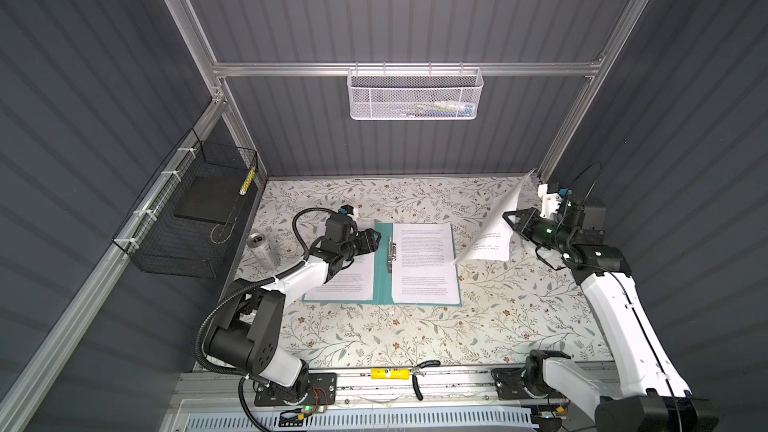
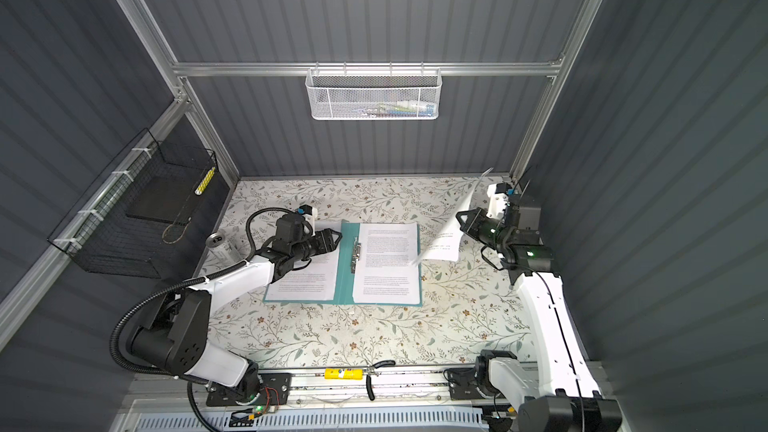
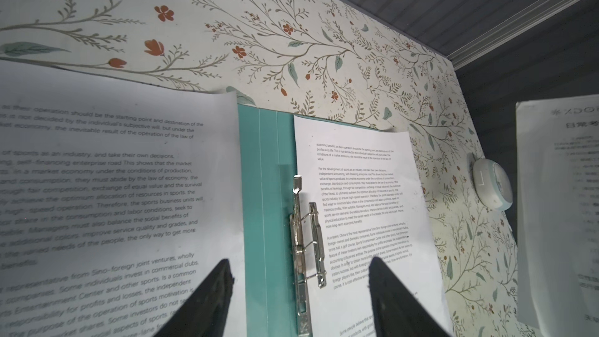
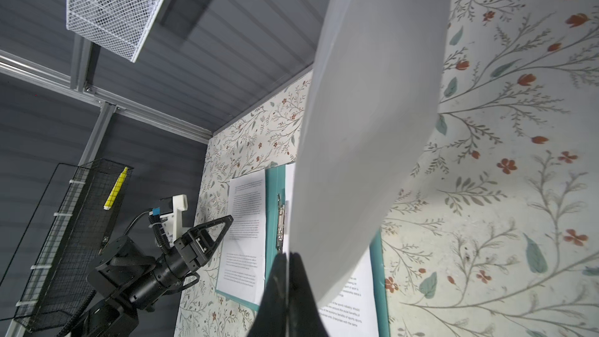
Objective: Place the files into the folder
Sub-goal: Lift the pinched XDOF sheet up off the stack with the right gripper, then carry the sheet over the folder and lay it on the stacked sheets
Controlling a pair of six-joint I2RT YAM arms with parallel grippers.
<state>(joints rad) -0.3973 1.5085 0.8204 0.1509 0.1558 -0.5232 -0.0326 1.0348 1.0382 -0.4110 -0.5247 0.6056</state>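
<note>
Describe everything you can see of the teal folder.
The teal folder is thin, card-like, lying open and flat on the floral tabletop. A metal clip bar runs beside its centre fold. One printed sheet covers its left leaf, another its right, leaving teal borders. The open left gripper hangs over the left leaf near the fold.

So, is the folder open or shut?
Open: the folder lies spread flat, its clip bar exposed, with printed sheets on both halves.

Twin top views steeply down over the table; left wrist view close, low, on the folder; right wrist view higher, partly blocked by a lifted sheet.
</note>
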